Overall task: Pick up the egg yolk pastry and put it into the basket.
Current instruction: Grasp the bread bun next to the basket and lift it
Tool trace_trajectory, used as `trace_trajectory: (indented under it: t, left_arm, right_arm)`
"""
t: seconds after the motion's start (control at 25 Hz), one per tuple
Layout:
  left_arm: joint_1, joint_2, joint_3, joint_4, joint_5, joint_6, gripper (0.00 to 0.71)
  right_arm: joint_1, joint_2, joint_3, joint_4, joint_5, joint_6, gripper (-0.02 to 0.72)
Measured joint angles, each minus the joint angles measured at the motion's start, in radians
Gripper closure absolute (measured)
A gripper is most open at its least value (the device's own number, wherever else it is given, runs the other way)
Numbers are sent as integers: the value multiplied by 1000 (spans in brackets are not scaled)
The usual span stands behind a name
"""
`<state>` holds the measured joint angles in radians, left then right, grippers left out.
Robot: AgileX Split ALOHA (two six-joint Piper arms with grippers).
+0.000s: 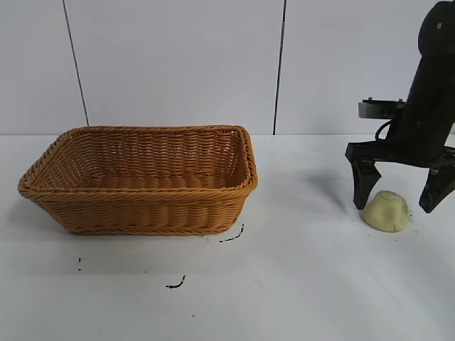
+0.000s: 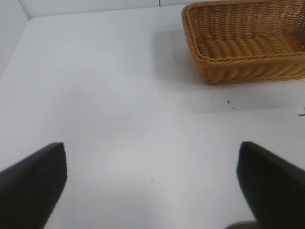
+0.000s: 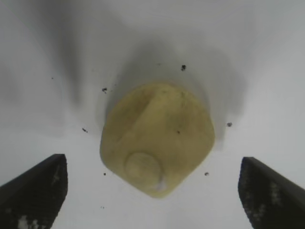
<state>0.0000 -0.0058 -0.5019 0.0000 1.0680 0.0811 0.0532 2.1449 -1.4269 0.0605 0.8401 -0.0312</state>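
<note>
- Nearest the exterior camera, small black marks [image 1: 176, 284] lie scattered on the white table [image 1: 298, 284], at about 5 o'clock from the basket's front wall
- Behind those marks stands the large rectangular orange-brown woven wicker basket [image 1: 142, 181], with flared sides and a braided rim; it sits upright on the left half of the table, its inside showing only bare weave
- At roughly 3 o'clock from the basket, well apart from it, the small pale yellow dome-shaped egg yolk pastry [image 1: 387, 211] rests on the table; its matte surface carries a few dark specks
- Over the pastry hangs the black right gripper [image 1: 398, 199], its jaws spread wide with one finger [image 1: 363, 186] just beside the pastry at its 9 o'clock and the other at its 3 o'clock, neither pressing it
- From the right wrist camera the pastry [image 3: 157, 143] lies between the two dark finger pads [image 3: 33, 191], with bare table showing on both sides of it
- From the left wrist camera the left gripper [image 2: 152, 186] is held above bare table, jaws spread wide, with the basket [image 2: 248, 62] farther off
</note>
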Motion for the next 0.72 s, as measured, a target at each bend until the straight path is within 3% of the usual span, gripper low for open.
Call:
trace_trajectory:
  t: [0.32,0.72]
  left_arm:
    - [0,0,0,0,0,0,14]
    - [0,0,0,0,0,0,14]
  right_arm:
    - [0,8,0,1,-3,0,8]
    - [0,8,0,0,-23,0,69]
